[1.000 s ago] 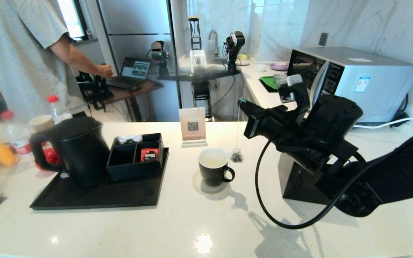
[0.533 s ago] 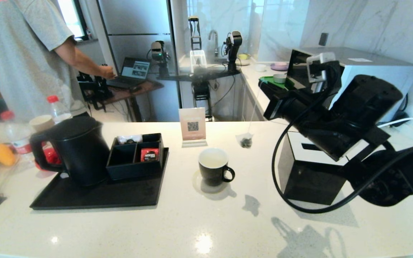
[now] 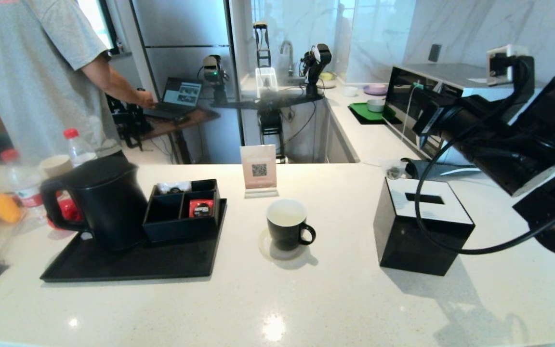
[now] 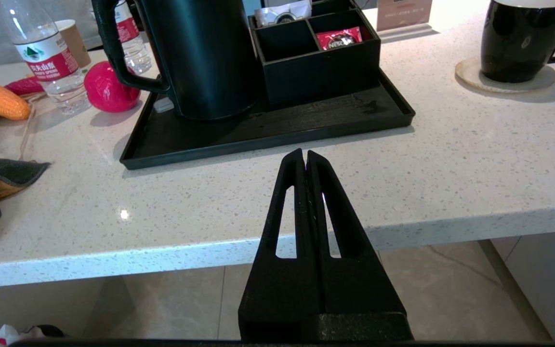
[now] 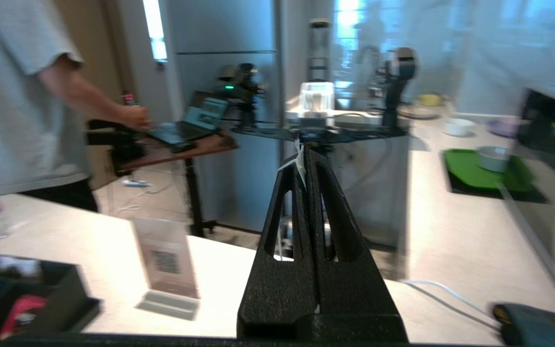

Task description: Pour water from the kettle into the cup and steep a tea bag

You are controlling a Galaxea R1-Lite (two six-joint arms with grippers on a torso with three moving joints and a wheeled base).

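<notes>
Black against pale stone: the kettle (image 3: 106,202) stands on the left end of the black tray (image 3: 133,262), handle toward the worktop's (image 3: 277,299) left edge, and the compartment box (image 3: 182,208) sits beside it on the same tray. We see the cup (image 3: 287,224) on its round coaster (image 3: 267,246) near the middle of the worktop, handle pointing right, well apart from the tray. The black tissue box (image 3: 419,231) sits toward the right edge. Our right gripper (image 3: 418,86) hangs high over the far right corner, fingers pressed together on the tag of the tea bag's string (image 3: 406,115). The tea bag (image 3: 394,172) itself seems to dangle just behind the tissue box, though it is blurred. Our left gripper (image 4: 305,155) hovers off the near edge, in front of the tray, fingers pressed together and holding nothing. A QR card (image 3: 258,168) stands by the far edge.
</notes>
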